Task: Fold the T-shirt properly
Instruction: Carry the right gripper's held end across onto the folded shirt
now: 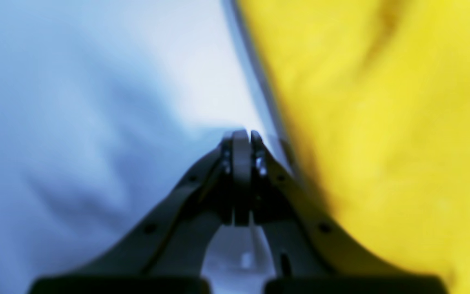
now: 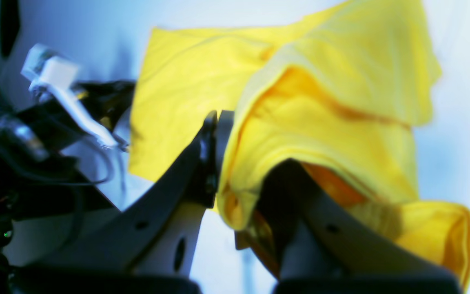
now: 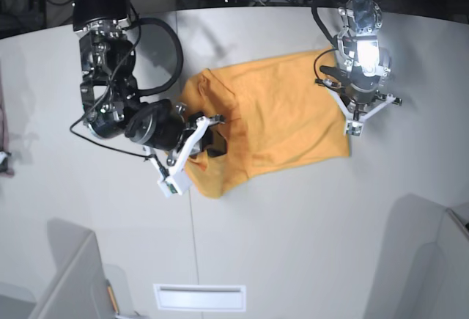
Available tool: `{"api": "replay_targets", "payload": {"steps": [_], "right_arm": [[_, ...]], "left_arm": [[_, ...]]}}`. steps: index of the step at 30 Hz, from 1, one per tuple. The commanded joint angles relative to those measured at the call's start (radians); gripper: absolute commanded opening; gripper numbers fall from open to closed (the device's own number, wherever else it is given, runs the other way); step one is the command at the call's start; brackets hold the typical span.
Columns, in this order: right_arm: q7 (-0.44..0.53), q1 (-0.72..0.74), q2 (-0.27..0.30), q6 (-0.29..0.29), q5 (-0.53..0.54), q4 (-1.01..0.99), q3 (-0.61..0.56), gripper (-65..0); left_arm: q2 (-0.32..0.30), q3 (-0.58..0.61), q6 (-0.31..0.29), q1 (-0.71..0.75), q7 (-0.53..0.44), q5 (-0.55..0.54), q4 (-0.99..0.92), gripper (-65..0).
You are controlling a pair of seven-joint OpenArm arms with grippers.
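Observation:
The T-shirt [image 3: 286, 110] lies light orange on the white table [image 3: 293, 216], its left part bunched and lifted. My right gripper [image 3: 214, 132] is shut on that bunched fabric. In the right wrist view the cloth [image 2: 333, 122] is pinched between the fingers [image 2: 206, 143] and drapes over the far finger. My left gripper [image 3: 357, 100] hovers at the shirt's right edge. In the left wrist view it [image 1: 241, 136] is shut with nothing in it, over bare table just left of the shirt's edge [image 1: 382, 122].
Grey angled panels stand at the lower left [image 3: 73, 282] and lower right [image 3: 432, 253] of the table. A white slot [image 3: 199, 297] sits near the front edge. Cables from the right arm [image 3: 110, 77] loop beside the shirt.

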Motion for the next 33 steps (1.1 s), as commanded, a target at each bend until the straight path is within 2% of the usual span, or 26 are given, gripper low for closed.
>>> {"api": "replay_targets", "payload": {"steps": [1,7,13,20,28,33], "right_arm": [[0.042,0.016,-0.003,0.004,0.021,0.022,-0.024,-65.0],[0.158,0.013,-0.003,0.003,0.021,0.022,-0.225,-65.0],[0.270,0.045,-0.003,-0.118,0.021,0.016,-0.409,-65.0],[0.385,0.111,-0.012,-0.128,0.021,-0.110,-0.550,-65.0],[0.395,0.143,-0.075,-0.123,0.019,-0.350,-0.578,-65.0],[0.395,0.156,-0.101,-0.123,0.021,-0.480,-0.576,-65.0]], "left_arm": [[0.006,0.008,-0.014,0.010,0.038,0.002,0.003,-65.0],[0.005,0.006,-0.014,0.010,0.039,0.009,0.006,-65.0],[0.006,0.015,-0.014,0.012,0.039,0.009,-0.001,-65.0],[0.032,0.015,-0.014,0.009,0.039,0.009,-0.003,-65.0],[0.032,-0.003,-0.017,0.013,0.041,0.003,0.035,-65.0],[0.031,-0.143,-0.020,0.025,0.042,0.000,0.114,-65.0]]}}
